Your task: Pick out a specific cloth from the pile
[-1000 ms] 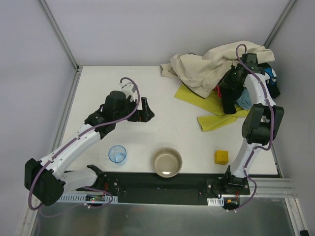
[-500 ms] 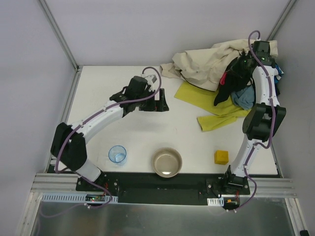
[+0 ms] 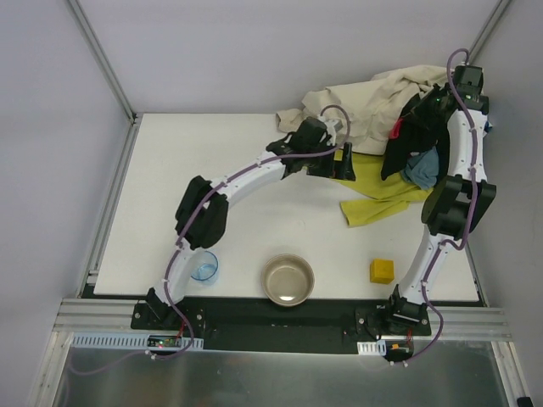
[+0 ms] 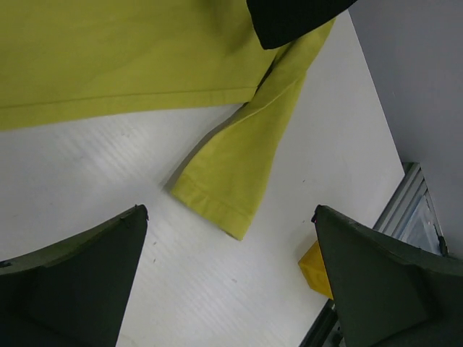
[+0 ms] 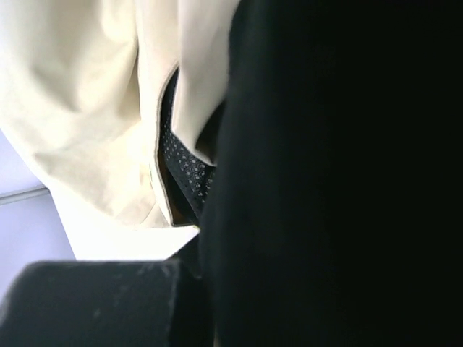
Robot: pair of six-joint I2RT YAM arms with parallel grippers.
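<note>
Two risks stand out. The left gripper (image 3: 345, 161) hovers with fingers spread wide over the chartreuse cloth (image 3: 380, 202). That cloth lies flat on the table (image 3: 212, 170) at the near edge of the pile (image 3: 322, 114), its far part tucked beneath, so a pull may drag the beige cloth (image 3: 382, 97) along. The right gripper (image 3: 424, 106), clamped on a black cloth (image 3: 397, 153), dangles it over the garment, where it could snag. The garment's visible length seems to run left-right, with a sleeve (image 4: 231, 173) pointing left and slightly near.

open table (image 4: 94, 181) around cloth (image 4: 108, 58) sleeve, black fabric (image 4: 289, 18) overhanging its top
</note>
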